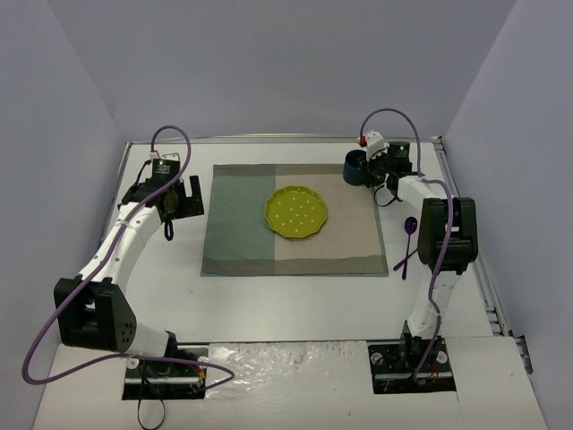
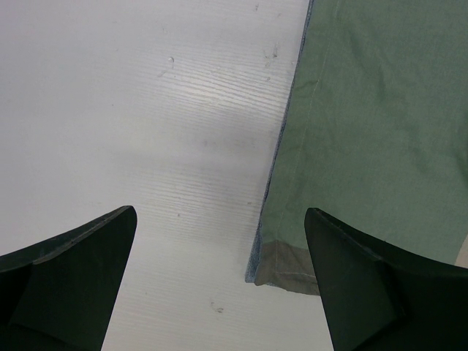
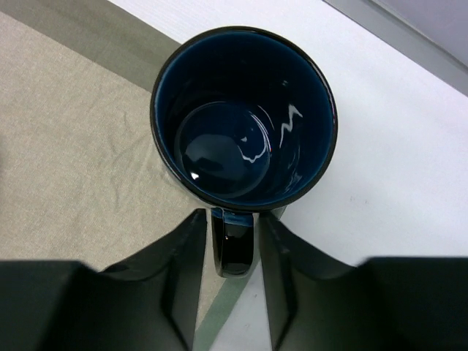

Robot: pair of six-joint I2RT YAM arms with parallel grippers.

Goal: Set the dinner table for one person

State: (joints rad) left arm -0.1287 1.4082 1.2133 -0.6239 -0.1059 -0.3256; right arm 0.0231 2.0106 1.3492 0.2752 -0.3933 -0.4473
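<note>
Left arm stretched forward low over the white counter (image 1: 295, 309), left fingers (image 2: 219, 212) spread wide above the green mat (image 2: 365, 110) edge, right arm reaching to the mat's far right corner, right fingers (image 3: 232, 219) slightly parted, flanking the dark blue mug (image 3: 241, 110) handle

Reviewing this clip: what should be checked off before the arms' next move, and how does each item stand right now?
1. The mug is upright: ok.
2. The right gripper has a finger on each side of the handle: ok. Whether it grips: cannot tell.
3. The mug rests at the far right corner of the mat: ok.
4. The yellow plate is on the mat: ok.
5. The purple spoon is placed on the mat: not ok; it lies on the dinner table, right of the mat.
6. The left gripper is open and holds nothing: ok.
</note>
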